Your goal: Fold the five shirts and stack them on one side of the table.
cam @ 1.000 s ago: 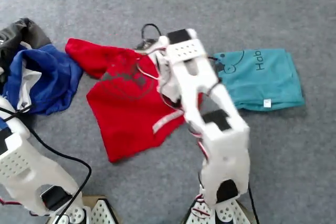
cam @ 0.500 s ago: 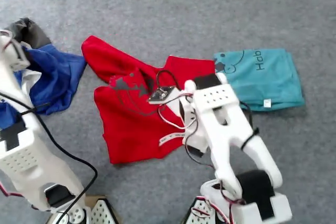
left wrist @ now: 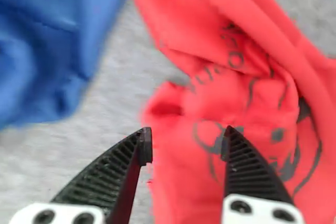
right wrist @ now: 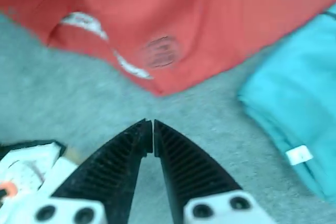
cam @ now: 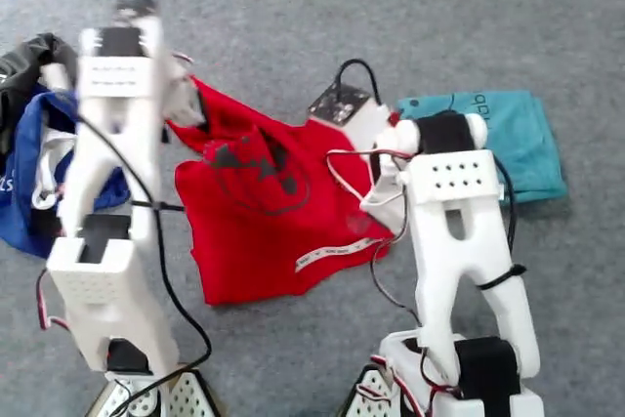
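Left wrist view: L fingers [left wrist: 123, 163] apart over edge of crumpled red shirt [left wrist: 247, 77], mid-bench [cam: 293, 26] beside blue shirt [left wrist: 52, 40], prob. lined up to pinch & spread it. R fingers [right wrist: 123, 156] together above bench just off red hem, near folded teal shirt [right wrist: 294, 114].

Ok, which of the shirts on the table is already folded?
The teal fabric shirt: it lies as a neat flat rectangle. The red shirt is spread out and rumpled, and the blue shirt is bunched up.
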